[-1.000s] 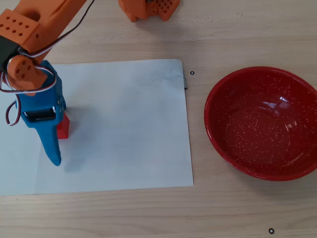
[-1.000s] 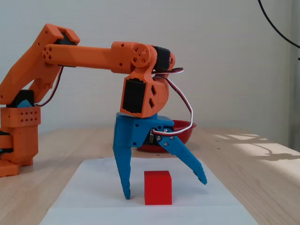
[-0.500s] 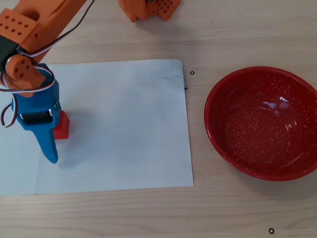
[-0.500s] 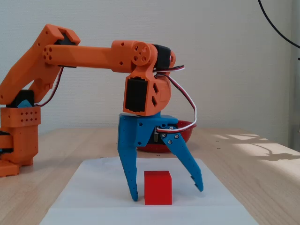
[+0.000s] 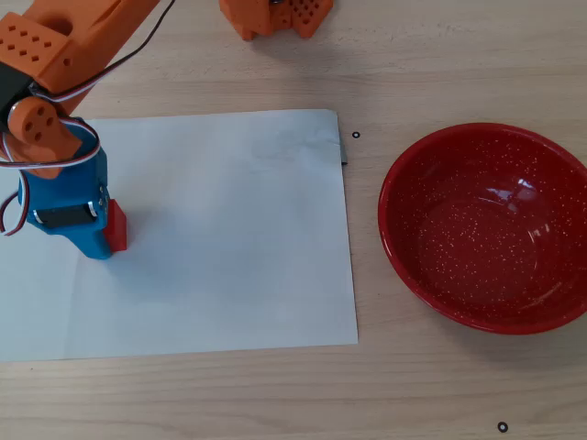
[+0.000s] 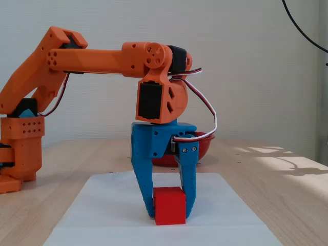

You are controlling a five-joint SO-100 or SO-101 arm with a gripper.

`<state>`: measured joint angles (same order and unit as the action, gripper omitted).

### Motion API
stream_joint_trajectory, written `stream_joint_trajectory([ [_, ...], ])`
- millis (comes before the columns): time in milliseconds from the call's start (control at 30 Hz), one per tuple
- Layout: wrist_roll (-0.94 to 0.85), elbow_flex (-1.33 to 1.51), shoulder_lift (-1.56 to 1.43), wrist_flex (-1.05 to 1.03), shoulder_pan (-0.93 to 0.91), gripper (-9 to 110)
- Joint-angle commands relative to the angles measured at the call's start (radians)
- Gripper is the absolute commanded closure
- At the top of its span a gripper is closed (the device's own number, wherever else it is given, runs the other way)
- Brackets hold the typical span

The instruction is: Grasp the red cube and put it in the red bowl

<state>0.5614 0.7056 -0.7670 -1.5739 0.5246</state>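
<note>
The red cube [image 6: 169, 205] rests on the white paper sheet [image 6: 102, 215]. My gripper [image 6: 169, 212] points straight down with its blue jaws against the cube's two sides, shut on it. In the overhead view the cube [image 5: 116, 225] shows at the gripper's [image 5: 110, 235] lower right, at the left of the sheet. The red bowl [image 5: 483, 226] stands empty on the wood at the right, well apart from the cube. In the fixed view only part of the bowl [image 6: 205, 146] shows behind the gripper.
The white paper sheet [image 5: 229, 229] covers the left and middle of the wooden table [image 5: 431, 385]. The orange arm base [image 6: 20, 148] stands at the left in the fixed view, and shows at the top in the overhead view [image 5: 275, 16]. Small black marks dot the wood.
</note>
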Motion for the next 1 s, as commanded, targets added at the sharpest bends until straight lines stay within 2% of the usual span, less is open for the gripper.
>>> stream_joint_trajectory([
  [0,-0.003,-0.091,-0.109,-0.017,0.012,101],
  [533,-0.075,-0.204,-0.261,-0.238,-0.025,101],
  [967,-0.129,-0.227,-0.463,-0.351,-0.13,101],
])
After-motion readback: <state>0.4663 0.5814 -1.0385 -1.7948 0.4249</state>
